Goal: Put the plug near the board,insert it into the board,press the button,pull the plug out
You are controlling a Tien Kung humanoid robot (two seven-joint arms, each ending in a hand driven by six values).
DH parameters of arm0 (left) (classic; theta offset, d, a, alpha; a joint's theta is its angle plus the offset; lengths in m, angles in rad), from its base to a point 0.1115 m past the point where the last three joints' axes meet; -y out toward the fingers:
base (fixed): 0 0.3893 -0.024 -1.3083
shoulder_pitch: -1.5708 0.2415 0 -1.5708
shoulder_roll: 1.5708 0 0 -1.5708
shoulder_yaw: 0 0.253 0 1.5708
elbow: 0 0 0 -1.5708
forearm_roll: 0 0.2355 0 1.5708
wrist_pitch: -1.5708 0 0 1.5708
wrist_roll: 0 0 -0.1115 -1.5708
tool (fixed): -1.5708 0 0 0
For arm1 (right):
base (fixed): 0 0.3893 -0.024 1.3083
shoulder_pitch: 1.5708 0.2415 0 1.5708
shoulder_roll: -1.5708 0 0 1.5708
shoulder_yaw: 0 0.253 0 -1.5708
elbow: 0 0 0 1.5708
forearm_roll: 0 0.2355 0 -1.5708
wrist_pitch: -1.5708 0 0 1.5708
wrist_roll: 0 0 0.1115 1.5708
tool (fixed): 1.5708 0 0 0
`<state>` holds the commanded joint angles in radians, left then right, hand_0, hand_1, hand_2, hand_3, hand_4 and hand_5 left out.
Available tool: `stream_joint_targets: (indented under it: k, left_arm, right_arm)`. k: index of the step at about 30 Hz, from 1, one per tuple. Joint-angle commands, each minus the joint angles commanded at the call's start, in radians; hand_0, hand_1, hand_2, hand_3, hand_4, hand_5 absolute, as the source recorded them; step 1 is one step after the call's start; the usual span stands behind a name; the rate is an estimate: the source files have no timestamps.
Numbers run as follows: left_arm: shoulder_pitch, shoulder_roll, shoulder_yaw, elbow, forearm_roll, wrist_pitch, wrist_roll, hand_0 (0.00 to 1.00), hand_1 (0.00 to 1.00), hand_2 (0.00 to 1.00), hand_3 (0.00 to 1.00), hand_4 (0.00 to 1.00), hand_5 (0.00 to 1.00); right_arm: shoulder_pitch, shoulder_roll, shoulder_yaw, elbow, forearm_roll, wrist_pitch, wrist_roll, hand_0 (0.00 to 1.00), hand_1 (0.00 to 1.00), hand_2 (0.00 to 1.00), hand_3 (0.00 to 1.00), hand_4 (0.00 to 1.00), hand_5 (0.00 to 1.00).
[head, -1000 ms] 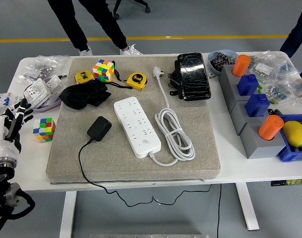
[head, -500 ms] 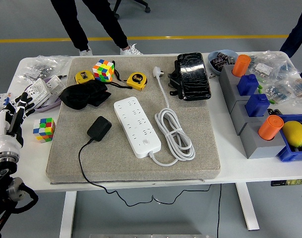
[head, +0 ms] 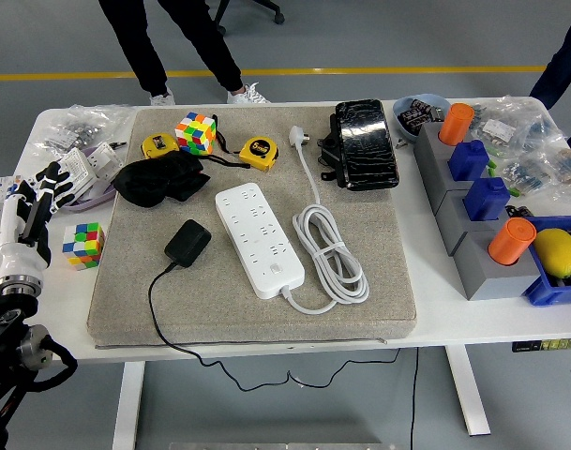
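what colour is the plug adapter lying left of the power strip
Black, with a black cable; the plug adapter shows clearly in the head view, beside the white power strip.

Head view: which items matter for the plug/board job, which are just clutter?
For the job:
black plug adapter with its black cable
white power strip, white cord coiled
left hand, open at the table's left edge

Lying about:
two Rubik's cubes
two yellow tape measures
black cloth
lemon
orange cylinders
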<state>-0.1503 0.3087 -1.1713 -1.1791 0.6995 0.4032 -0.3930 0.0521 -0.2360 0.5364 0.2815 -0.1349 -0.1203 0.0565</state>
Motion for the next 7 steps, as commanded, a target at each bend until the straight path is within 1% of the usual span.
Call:
stream_joint_targets:
  k: [3, 7]
  left_arm:
    - [0.002, 0.003, 0.001, -0.002, 0.003, 0.0, 0.003, 0.652, 0.687, 0.669, 0.688, 0.923, 0.655]
    - [0.008, 0.001, -0.005, -0.009, 0.006, -0.001, 0.003, 0.652, 0.687, 0.669, 0.688, 0.923, 0.655]
  right_arm:
    - [-0.003, -0.001, 0.002, -0.001, 0.0, 0.0, -0.001, 0.572, 0.642, 0.629, 0.542, 0.924, 0.491]
    - [-0.008, 0.001, 0.015, 0.001, -0.005, -0.001, 0.001, 0.572, 0.642, 0.629, 0.542, 0.924, 0.491]
